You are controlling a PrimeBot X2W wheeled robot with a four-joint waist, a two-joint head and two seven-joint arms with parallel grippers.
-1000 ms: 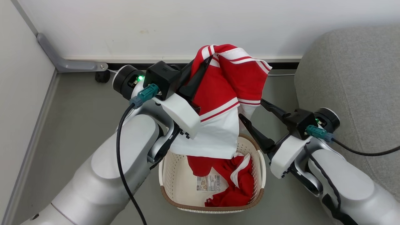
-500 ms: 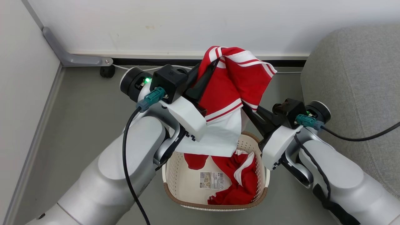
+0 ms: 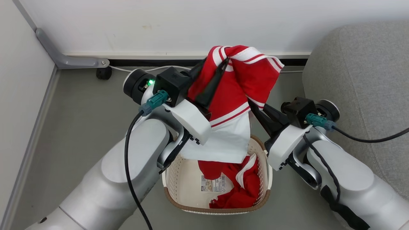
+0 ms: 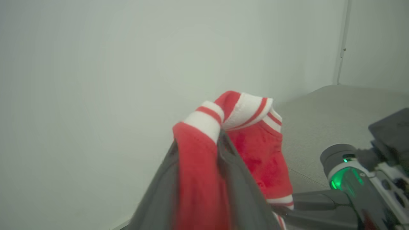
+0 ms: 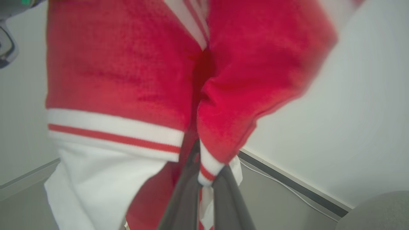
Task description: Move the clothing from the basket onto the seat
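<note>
My left gripper (image 3: 215, 65) is clamped on the top fold of a red garment (image 3: 235, 92), holding it up above the basket (image 3: 179, 204). My left wrist view shows the red cloth pinched between both fingers, the white-striped band bunched over the tips. My right gripper (image 3: 257, 110) is closed too, biting the lower right edge of the same garment, right at its white-and-red trim. So the garment hangs from both grips, its white panel drooping over the basket's far side. Down in the basket, the other red garment (image 3: 244, 188) lies crumpled against the right wall, beside the barcode label (image 3: 213, 183) on the bottom. The basket stands on the grey floor (image 3: 80, 121) between my two arms, close to the white wall (image 3: 159, 25). The grey seat (image 3: 358, 73) is off to my right, just beyond my right arm and apart from the basket.
</note>
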